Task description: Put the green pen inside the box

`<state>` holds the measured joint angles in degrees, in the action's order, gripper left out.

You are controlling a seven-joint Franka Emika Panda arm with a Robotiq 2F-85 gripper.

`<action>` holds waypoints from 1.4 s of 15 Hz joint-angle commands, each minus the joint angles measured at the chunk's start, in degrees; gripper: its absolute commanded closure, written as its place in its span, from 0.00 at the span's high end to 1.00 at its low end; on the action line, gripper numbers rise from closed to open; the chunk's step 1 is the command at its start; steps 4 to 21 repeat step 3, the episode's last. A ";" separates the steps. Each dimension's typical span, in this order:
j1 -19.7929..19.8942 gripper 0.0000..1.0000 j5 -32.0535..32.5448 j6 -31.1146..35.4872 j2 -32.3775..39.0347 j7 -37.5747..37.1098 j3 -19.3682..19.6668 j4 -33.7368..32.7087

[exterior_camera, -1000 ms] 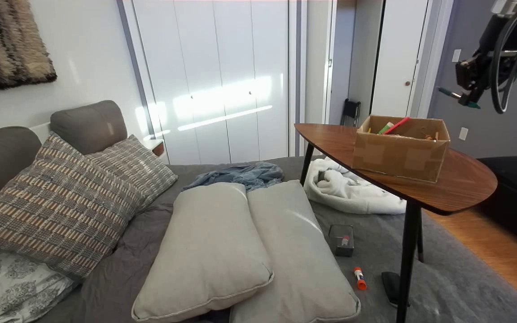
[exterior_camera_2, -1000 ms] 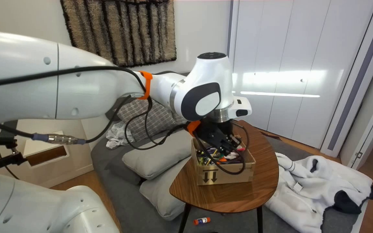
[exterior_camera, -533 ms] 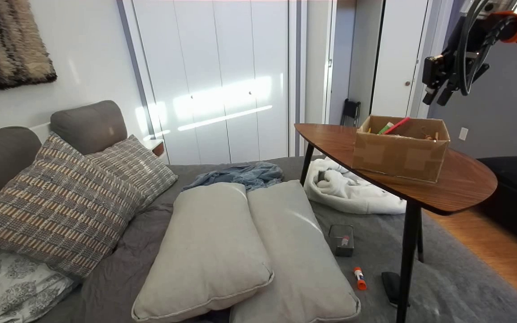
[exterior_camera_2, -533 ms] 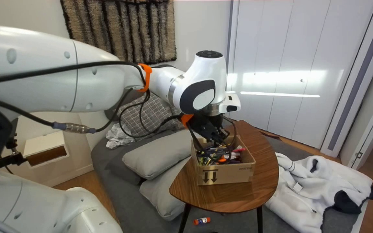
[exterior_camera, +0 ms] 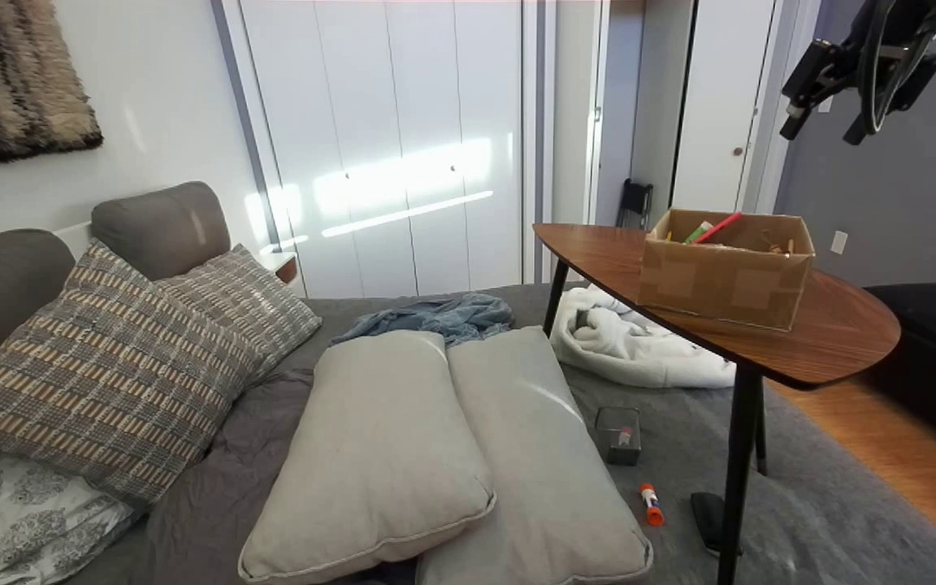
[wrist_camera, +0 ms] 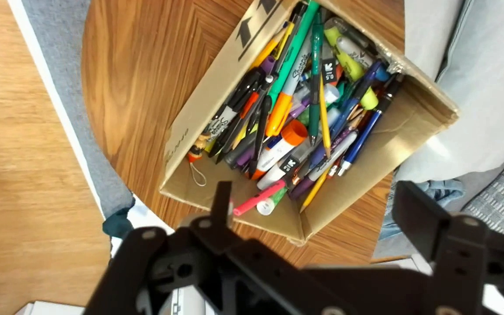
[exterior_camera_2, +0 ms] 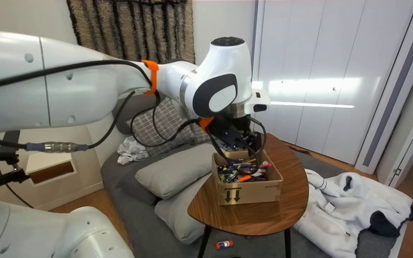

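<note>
The green pen (wrist_camera: 315, 87), dark green with a clear barrel, lies on top of several pens and markers within the cardboard box (wrist_camera: 204, 105). A brighter green marker (wrist_camera: 293, 57) rests beside it. In both exterior views the tan box (exterior_camera: 724, 280) stands on the brown table, its near wall (exterior_camera_2: 251, 195) hiding part of what it holds. My gripper (wrist_camera: 313, 190) is open wide, with nothing between its fingers. In an exterior view the gripper (exterior_camera: 823, 134) hangs above the box, clear of its rim; cables partly cover it in an exterior view (exterior_camera_2: 249, 141).
The wooden tabletop (exterior_camera_2: 242, 218) surrounds the box. Below lies a grey bed with pale pillows (exterior_camera: 379, 455), a glue stick (exterior_camera: 652, 504), a small clear case (exterior_camera: 618, 435) and white fleece (exterior_camera_2: 353, 208). Inside the box, a pink marker (wrist_camera: 258, 197) leans against one wall.
A second ago the gripper was shut on the green pen. It has opened and let the pen go, and the arm has since risen. The pen now lies in the box.
</note>
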<state>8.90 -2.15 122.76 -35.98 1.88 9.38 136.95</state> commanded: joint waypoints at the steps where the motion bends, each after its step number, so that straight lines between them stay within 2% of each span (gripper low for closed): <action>1: 1.92 1.00 1.34 -1.68 -3.51 0.20 0.91 0.06; 21: 1.47 1.00 0.37 -0.36 -1.98 0.06 0.89 -0.16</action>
